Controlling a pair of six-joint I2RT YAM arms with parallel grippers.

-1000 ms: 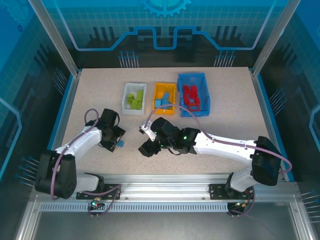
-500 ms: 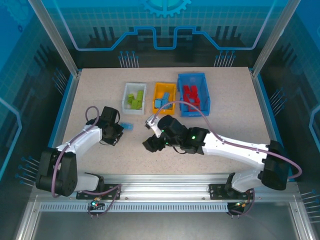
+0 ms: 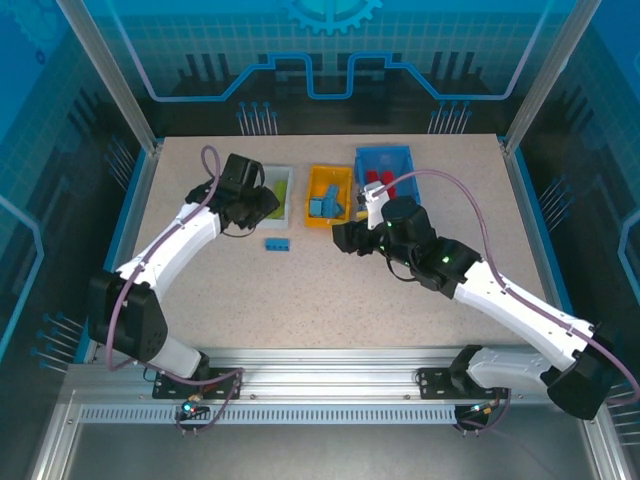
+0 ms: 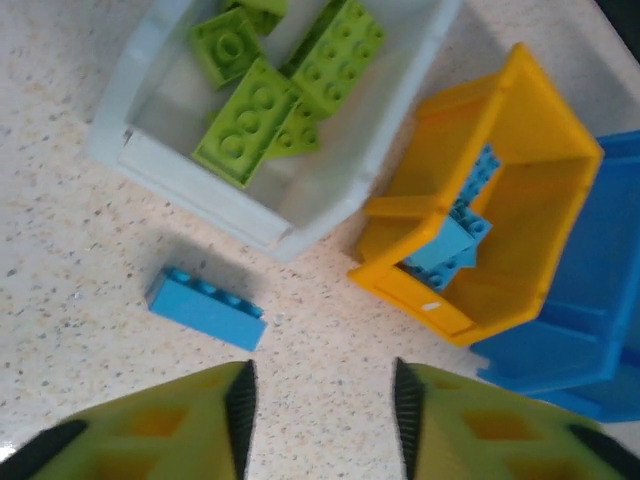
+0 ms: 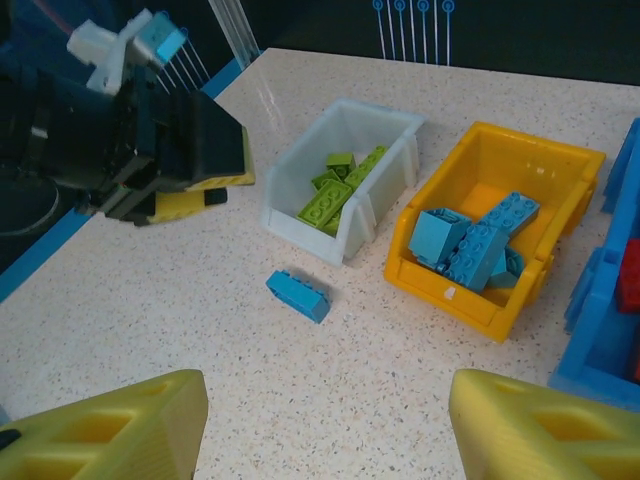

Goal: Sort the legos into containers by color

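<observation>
Lego sort, nearly done: lime green bricks (image 4: 265, 105) are sitting in the white bin (image 4: 200, 195), light blue bricks (image 5: 470, 245) in the orange bin (image 3: 313, 195) beside it, red bricks (image 3: 378, 185) in the blue bin (image 3: 412, 190) beyond, one stray light blue brick (image 3: 277, 245) is lying just before the white bin, left hand (image 4: 320, 400) and right hand (image 5: 325, 420) gaping empty.

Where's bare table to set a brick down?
Free: speckled tabletop between the loose light blue brick and the near edge; also right of the large blue plastic bin. Crowded: near the orange plastic bin, where left tool and right tool hang.
</observation>
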